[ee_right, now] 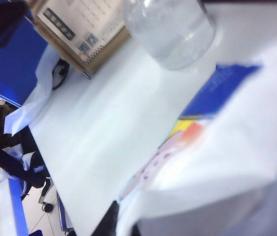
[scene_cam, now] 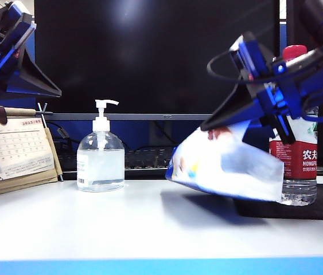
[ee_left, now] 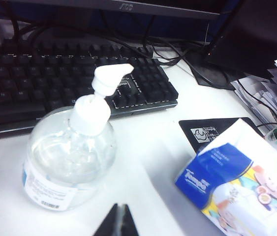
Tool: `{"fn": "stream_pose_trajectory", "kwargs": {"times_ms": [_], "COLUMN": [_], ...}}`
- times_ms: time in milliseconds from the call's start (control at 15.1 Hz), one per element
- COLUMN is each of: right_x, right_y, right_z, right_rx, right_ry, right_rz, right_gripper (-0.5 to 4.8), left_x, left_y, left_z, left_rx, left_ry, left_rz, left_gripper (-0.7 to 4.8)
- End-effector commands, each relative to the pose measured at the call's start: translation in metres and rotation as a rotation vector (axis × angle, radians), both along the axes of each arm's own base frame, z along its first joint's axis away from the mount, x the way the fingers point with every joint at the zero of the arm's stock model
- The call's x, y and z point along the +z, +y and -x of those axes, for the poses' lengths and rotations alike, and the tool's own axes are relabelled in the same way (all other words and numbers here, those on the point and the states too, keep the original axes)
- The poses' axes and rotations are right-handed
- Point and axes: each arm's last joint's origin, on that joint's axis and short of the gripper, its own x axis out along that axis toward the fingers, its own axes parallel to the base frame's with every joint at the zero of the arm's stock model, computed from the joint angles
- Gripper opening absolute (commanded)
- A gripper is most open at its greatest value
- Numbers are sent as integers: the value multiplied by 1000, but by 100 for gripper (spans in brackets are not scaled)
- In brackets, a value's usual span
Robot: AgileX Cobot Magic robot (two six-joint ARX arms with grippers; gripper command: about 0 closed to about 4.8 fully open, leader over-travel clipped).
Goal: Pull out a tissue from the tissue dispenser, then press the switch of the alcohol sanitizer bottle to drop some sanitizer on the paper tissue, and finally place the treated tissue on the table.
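Right gripper [scene_cam: 276,123] is pinching the soft tissue dispenser [scene_cam: 224,166], which is tilting; left gripper [ee_left: 118,223] is hovering, jaws pressed together.

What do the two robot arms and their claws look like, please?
Both arms are black with blue metal brackets. The left claw ends in a broad, black wedge-shaped finger; the right claw looks the same, with a black cable looping over its wrist.

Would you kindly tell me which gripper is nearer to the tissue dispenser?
Right. The right gripper is shut on the tissue dispenser, holding it tilted above the table. The left gripper hangs apart, beyond the alcohol sanitizer bottle.
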Motion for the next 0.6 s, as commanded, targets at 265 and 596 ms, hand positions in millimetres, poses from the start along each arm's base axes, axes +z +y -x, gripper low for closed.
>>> {"fn": "stream_pose_trajectory", "kwargs": {"times_ms": [265,596], "right_x": [-11,-15], "right_y": [-2,-5], "right_z": [6,5], "right_rx": [9,-69], "right_ry": [72,51], "right_rz": [81,181], "right_gripper": [214,134], "left_x": [3,3], "left_y": [0,0], "left_z": [0,0], "left_rx": [-8,-8], "left_ry": [-19,-20], "left_rz": [5,5], "left_gripper": [-5,-5]}}
